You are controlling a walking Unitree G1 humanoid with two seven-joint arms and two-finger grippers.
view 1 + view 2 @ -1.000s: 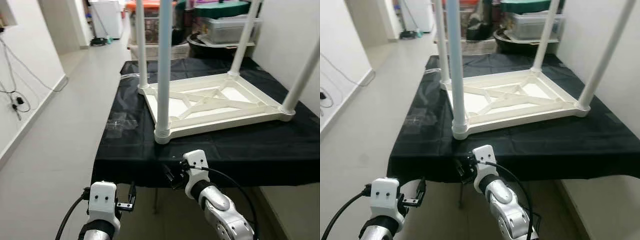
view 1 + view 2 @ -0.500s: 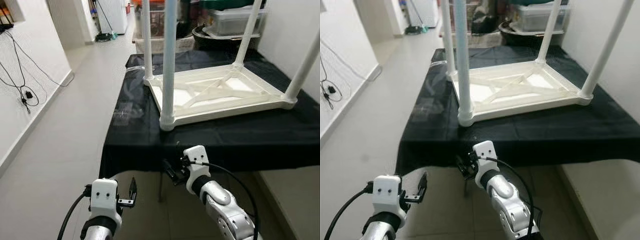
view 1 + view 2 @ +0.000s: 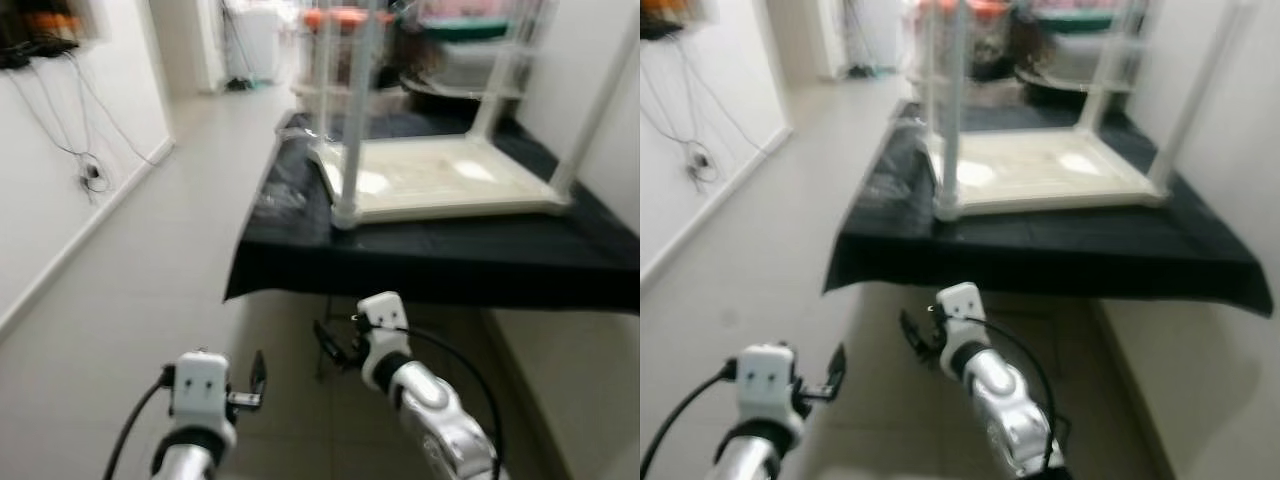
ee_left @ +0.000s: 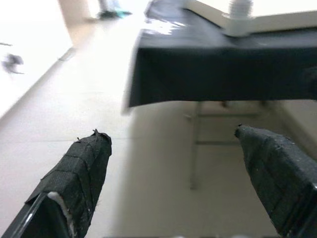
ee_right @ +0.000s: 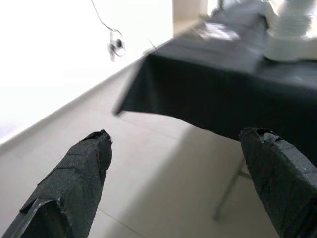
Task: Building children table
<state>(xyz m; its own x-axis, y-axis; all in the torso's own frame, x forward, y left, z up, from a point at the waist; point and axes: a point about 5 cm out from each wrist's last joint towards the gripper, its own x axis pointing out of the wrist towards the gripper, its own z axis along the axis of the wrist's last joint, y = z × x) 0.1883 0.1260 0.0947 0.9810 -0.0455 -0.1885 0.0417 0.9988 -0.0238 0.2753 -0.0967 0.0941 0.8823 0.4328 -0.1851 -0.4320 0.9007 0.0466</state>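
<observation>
White kids' table [image 3: 440,175] sits upside down, legs up, on the black-draped work table [image 3: 420,255], well ahead of the robot; pic's blurry. Left gripper [image 4: 173,163] and right gripper [image 5: 176,171] both hang over the tiled floor [image 3: 130,300], short of the cloth's near edge, fingers spread wide w/ nothing between them.

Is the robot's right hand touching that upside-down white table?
Apart. In the left eye view the right gripper hangs over the floor, short of the black cloth's edge, while the white table rests on top.
</observation>
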